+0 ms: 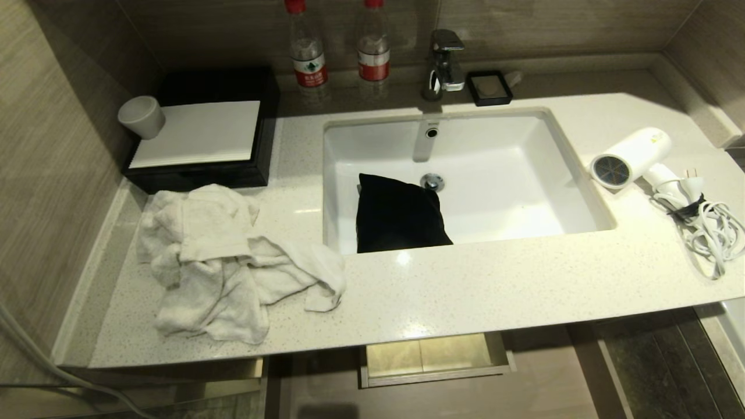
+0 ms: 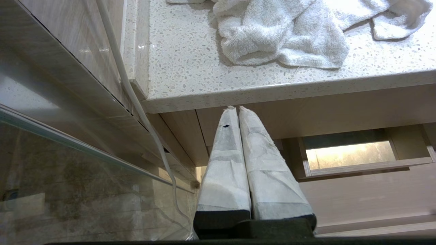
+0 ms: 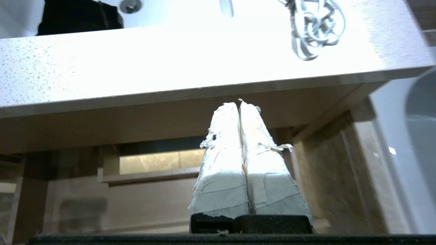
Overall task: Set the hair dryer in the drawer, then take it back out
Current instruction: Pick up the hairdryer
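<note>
Right gripper (image 3: 239,103): tape-wrapped white fingers pressed together, nothing between them, held below the front lip of the speckled off-white stone countertop (image 1: 495,279) and pointing at the wood-grain cabinet under it. Left gripper (image 2: 236,109): fingers likewise closed and empty, low before the counter's left end, near a thin white cable (image 2: 136,102) running down the side wall. Neither arm appears in the head view. Small white hair dryer with a stubby round barrel and grey mesh grille (image 1: 631,157) lies on its side on the countertop, to the right of the white rectangular sink basin (image 1: 524,174), grille facing the front; its bundled white cord and plug (image 1: 707,227) lie just beside it toward the counter's right edge. Light-brown wood-grain drawer with a narrow strip front (image 1: 433,356) stands partly pulled out beneath the counter, below the basin; nothing visible in the exposed part. Black cloth pouch (image 1: 398,212) sits in the basin. Crumpled white towel (image 1: 227,262) lies on the counter's left part, in front of a black box tray (image 1: 204,169) carrying a grey cup (image 1: 141,116). Two red-capped water bottles (image 1: 307,52) stand behind the basin beside the chrome tap (image 1: 445,64).
</note>
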